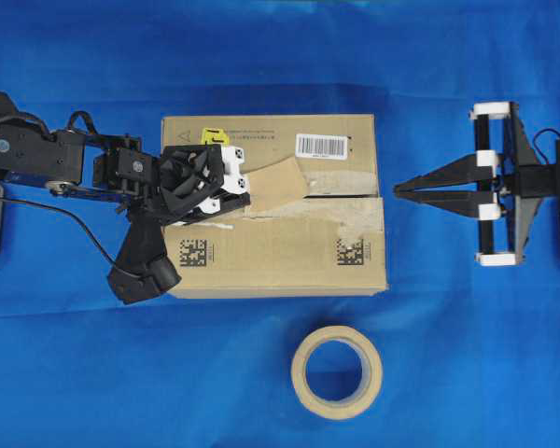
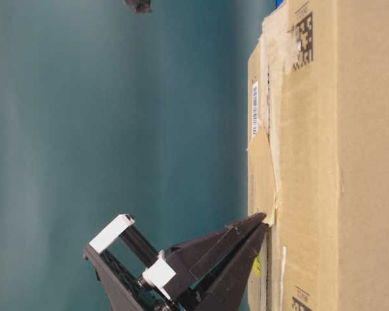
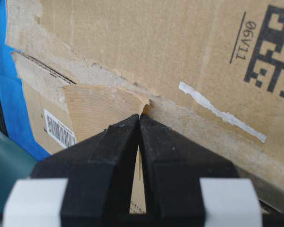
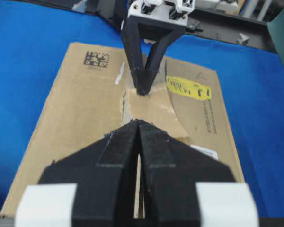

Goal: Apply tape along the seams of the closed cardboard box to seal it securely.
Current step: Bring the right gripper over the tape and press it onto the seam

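We read the left gripper [image 1: 233, 191] as pinched shut on the near corner of the tape [image 1: 278, 182], a small tan piece lying over the seams [image 1: 355, 207] of the cardboard box [image 1: 271, 257]. In the left wrist view the two black fingertips [image 3: 132, 130] meet right at the tape's edge, so it looks held down or dragged flat against the flap, not lifted. The tape's free end curls up a bit toward the barcode label [image 1: 321, 145], so it probably isn't pressed on fully yet.

The right gripper [image 1: 401, 189] sits off the box's right end with its jaws together on nothing, pointing at the seam; likely waiting to press or smooth.

The seam is edged by pale torn-paper residue, rough stuff, so adhesion may be poor there. The yellow sticker [image 4: 188, 87] sits beside the left fingers. The tape roll [image 1: 337, 371] lies flat in front of the box, apart from it. Everything rests on a blue cloth [image 1: 75, 373]; it looks slightly wrinkled.
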Robot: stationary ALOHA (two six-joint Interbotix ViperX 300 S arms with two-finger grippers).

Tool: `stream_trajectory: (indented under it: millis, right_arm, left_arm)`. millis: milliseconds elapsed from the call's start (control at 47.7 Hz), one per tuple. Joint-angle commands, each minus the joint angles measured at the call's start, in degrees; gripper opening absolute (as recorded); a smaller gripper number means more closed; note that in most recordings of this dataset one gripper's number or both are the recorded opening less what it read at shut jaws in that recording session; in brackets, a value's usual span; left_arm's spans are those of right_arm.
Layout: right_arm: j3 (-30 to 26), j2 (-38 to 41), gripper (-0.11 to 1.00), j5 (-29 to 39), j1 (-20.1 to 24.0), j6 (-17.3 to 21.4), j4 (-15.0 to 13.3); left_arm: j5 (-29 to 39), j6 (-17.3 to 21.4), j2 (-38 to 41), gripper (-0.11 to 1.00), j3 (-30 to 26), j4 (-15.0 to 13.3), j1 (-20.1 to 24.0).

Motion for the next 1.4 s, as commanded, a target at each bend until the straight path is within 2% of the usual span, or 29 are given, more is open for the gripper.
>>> stream_trajectory:
  millis: [0,356,670,754,964,1027,1152,1383]
  right_arm:
    - [-2.5,2.0,0.0,-1.8,0.0,0.3,0.6]
    - [-13.1,16.1,0.0,-1.8,-2.6,0.4,7.4]
    - [-21.5,24.3,0.01,3.3,-2.7,0.4,9.0]
    - [-22.6,25.7,0.07,4.0,-2.7,0.4,9.4]
    - [-23.3,28.5,0.45,4.2,-2.7,0.4,11.2]
    - [-23.6,29.6,0.52,4.1,-2.7,0.3,11.8]
    - [-24.1,31.5,0.51,3.9,-2.7,0.3,13.1]
    - [-23.7,33.0,0.47,3.8,-3.0,0.3,13.4]
  left_arm:
    - [-0.2,0.0,-0.7,0.02,-0.7,0.1,0.1]
    - [-0.2,-0.2,-0.6,0.02,-0.7,0.1,-0.5]
    - [-0.3,-0.3,-0.6,0.02,-0.5,0.1,-1.1]
    - [-0.2,-0.3,-0.6,0.02,-0.5,0.1,-1.1]
    - [-0.2,-0.3,-0.6,0.02,-0.5,0.1,-0.8]
    - [-0.2,-0.3,-0.6,0.02,-0.6,0.1,-0.6]
    - [-0.2,-0.3,-0.6,0.02,-0.6,0.1,-0.4]
    - [-0.2,-0.3,-0.6,0.02,-0.5,0.1,-0.4]
